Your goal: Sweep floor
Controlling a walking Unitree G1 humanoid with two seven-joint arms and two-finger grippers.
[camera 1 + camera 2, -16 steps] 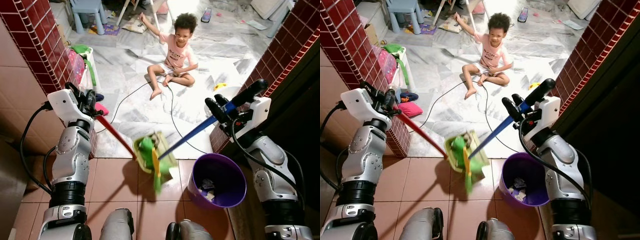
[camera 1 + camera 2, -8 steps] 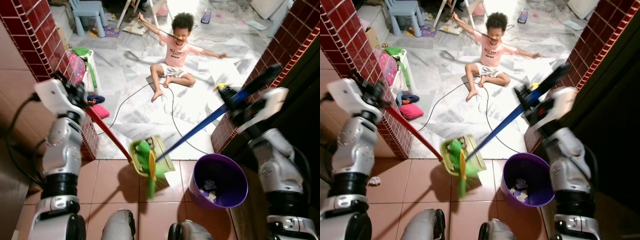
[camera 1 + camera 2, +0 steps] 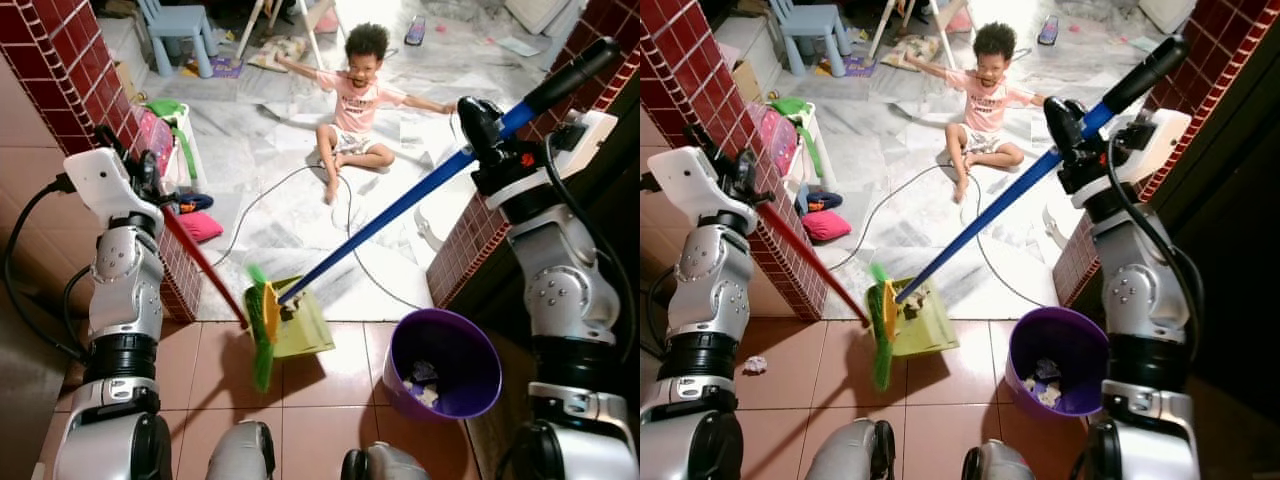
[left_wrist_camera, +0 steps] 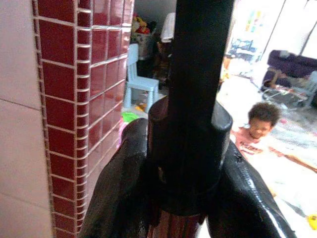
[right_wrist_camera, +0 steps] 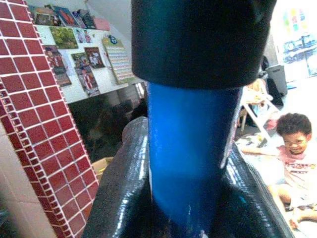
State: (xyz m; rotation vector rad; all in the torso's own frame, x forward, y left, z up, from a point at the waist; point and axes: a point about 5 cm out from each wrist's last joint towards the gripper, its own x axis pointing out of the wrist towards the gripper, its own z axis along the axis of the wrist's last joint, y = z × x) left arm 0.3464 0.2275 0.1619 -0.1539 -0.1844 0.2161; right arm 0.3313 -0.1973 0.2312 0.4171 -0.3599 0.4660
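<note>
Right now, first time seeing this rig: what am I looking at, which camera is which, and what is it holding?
It is a humanoid robot with two silver arms, each ending in two black fingers. The two wide pictures come from its head, looking down at the floor. The two close-ups come from cameras on its wrists, looking along the fingers.

The left gripper is shut on a red handle that leads down to a green dustpan with some scraps in it. The right gripper is shut on a blue broom handle, whose green bristles stand at the dustpan's edge.

On the tile floor there is a purple bin with litter inside. Further off, a child sits on the marble floor by a black cable.
</note>
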